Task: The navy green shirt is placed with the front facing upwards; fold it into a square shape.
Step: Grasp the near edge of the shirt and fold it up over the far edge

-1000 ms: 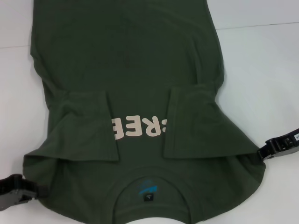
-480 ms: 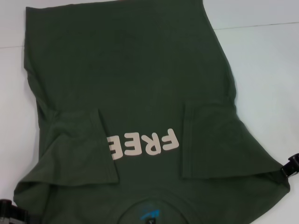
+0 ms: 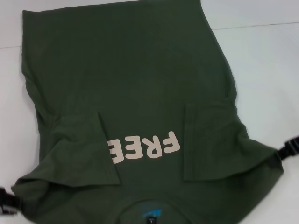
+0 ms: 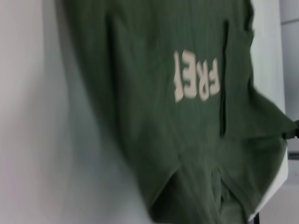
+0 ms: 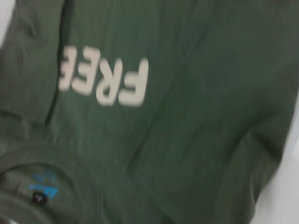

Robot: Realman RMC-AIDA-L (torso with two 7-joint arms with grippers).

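Note:
The navy green shirt (image 3: 131, 84) lies front up on the white table (image 3: 266, 70), its cream "FREE" lettering (image 3: 144, 146) upside down to me. Both sleeves are folded inward over the chest, one (image 3: 79, 149) on the left and one (image 3: 210, 140) on the right. The collar with its blue label (image 3: 150, 215) is at the near edge of the head view. My left gripper (image 3: 5, 207) holds the left shoulder corner and my right gripper (image 3: 289, 148) holds the right one, the cloth pulled taut between them. The wrist views show the shirt (image 4: 163, 140) (image 5: 196, 116) close up.
Bare white table surface (image 3: 14, 116) lies on both sides of the shirt and beyond it. A thin seam line (image 3: 261, 24) crosses the table at the back right.
Both grippers have moved outward and toward me, dragging the shirt nearer. The cloth has spread wider, the whole "FREE" now shows, and the collar has slid to the view's near edge.

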